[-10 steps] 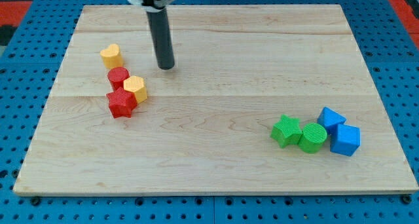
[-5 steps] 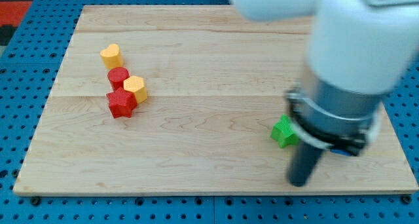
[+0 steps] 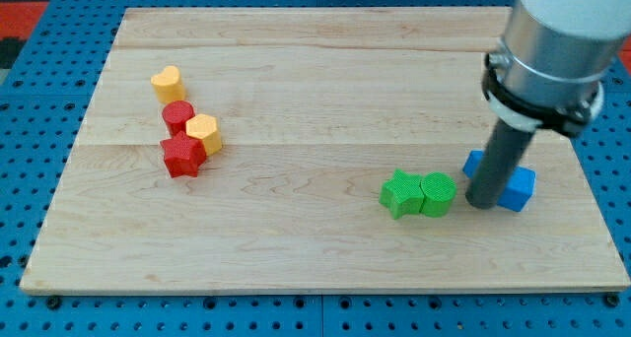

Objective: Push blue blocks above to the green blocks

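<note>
My tip [image 3: 482,202] rests on the board at the view's right, just right of the green cylinder [image 3: 438,193] and in front of the two blue blocks. The green star block [image 3: 401,192] touches the green cylinder on its left. One blue block [image 3: 517,188] shows to the right of the rod. The other blue block [image 3: 475,164] peeks out on the rod's left, mostly hidden by it. Both blue blocks lie to the right of the green pair, about level with it.
At the view's left stand a yellow heart-shaped block [image 3: 168,82], a red cylinder [image 3: 177,113], a yellow hexagonal block [image 3: 204,132] and a red star block [image 3: 182,155], close together. The wooden board [image 3: 315,71] lies on a blue pegboard.
The rod moved from the top left to the bottom right, then up against the blue blocks. The green blocks slid left; the blue blocks shifted slightly up and left.
</note>
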Controlling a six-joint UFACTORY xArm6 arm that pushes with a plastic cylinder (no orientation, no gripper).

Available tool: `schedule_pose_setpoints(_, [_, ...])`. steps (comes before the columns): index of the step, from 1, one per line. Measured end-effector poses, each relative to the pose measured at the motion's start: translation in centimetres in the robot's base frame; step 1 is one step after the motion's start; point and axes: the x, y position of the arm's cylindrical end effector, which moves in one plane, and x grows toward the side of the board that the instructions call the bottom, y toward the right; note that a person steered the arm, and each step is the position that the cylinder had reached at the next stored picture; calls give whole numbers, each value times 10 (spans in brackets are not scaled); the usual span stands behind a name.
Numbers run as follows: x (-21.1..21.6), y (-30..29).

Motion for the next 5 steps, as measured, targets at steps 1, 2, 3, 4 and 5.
schedule_pose_setpoints(1, [39, 28])
schedule_pose_setpoints(2, [14, 60])
schedule_pose_setpoints(3, [-28, 18])
schedule_pose_setpoints(4, [-64, 14])
schedule_pose_setpoints(5, [-94, -8])
